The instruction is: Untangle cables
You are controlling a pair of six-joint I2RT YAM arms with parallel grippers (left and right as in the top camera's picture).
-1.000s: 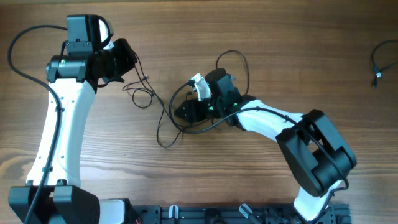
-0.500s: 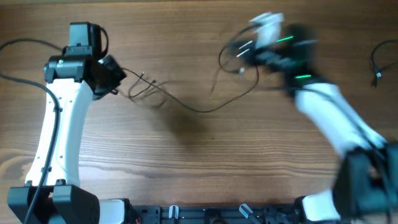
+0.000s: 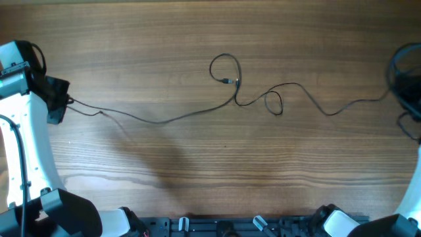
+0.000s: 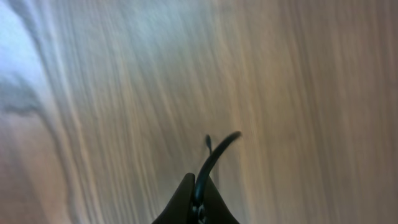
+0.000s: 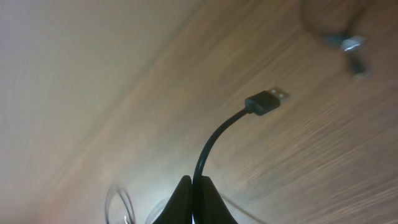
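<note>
Wood-grain table [image 3: 197,178] spans the scene under both arms. At its far left, the left gripper [image 4: 198,208] is pinched tight on one end of the thin black cable [image 3: 164,120]. At the far right, the right gripper [image 5: 193,196] is clamped just behind a USB plug [image 5: 268,99]. Between them the cable runs across the table, with a loop [image 3: 223,69] and a smaller curl [image 3: 273,103] near the middle.

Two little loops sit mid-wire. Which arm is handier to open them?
Right, probably: the loops lie nearer the right pincer than the left pincer. Both grip ends of the cable, so one must let go first.
</note>
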